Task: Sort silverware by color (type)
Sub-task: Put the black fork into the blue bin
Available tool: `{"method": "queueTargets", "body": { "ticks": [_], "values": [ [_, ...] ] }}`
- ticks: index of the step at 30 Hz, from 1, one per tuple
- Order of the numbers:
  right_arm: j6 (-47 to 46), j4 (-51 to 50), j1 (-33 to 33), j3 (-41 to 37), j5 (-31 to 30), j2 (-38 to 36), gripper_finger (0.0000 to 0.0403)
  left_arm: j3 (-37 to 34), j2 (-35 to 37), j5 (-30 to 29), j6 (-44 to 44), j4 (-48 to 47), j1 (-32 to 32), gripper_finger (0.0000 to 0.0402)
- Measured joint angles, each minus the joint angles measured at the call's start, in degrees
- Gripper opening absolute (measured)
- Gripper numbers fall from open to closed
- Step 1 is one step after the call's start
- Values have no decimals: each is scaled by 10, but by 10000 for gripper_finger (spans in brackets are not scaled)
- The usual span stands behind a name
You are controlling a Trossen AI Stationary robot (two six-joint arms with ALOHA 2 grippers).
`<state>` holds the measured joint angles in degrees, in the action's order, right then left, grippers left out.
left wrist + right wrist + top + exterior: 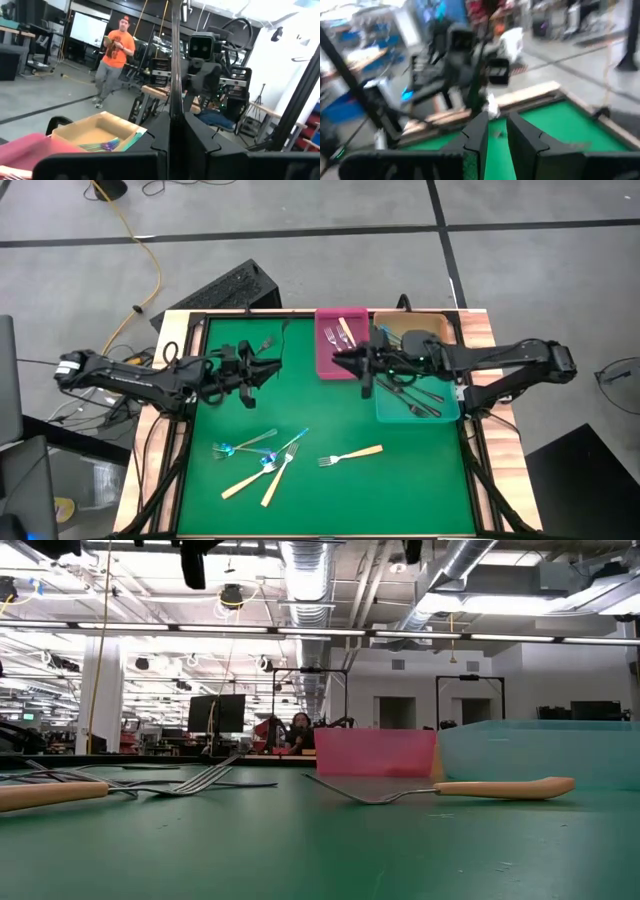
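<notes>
My left gripper (275, 363) hangs above the green mat's far left part, shut on a black fork (175, 60). That fork shows as a thin dark bar rising past the fingers in the left wrist view. My right gripper (338, 360) points level toward the left arm, above the pink bin (340, 340). Its fingers (497, 122) stand a little apart and I see nothing between them. Near the front of the mat lie loose tan-handled forks (350, 455) and blue forks (235, 448). My left gripper pinches the black fork between its two fingers. The hold is on the fork's slim shaft (173, 107), and the fingers lie level across it. The fork stands upright out of the hold, lifted clear of the mat. Which end is up I cannot tell.
The pink bin holds tan-handled forks. A cardboard box (420, 330) at the far right holds blue forks (105, 146), and a teal bin (415, 395) nearer holds black ones. A person (112, 55) walks in the room behind.
</notes>
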<state>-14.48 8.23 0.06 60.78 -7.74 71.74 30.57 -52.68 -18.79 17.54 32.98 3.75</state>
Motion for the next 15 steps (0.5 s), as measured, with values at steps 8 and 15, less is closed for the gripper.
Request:
{"method": "queueTargets", "body": {
  "ticks": [8, 15],
  "values": [
    [-1, 62, -14, 35, -14, 84, 180, 0, -41, 8, 0, 37, -9, 16],
    [-1, 70, -14, 96, 10, 150, 267, 1, -47, 25, -7, 43, -13, 16]
  ]
}}
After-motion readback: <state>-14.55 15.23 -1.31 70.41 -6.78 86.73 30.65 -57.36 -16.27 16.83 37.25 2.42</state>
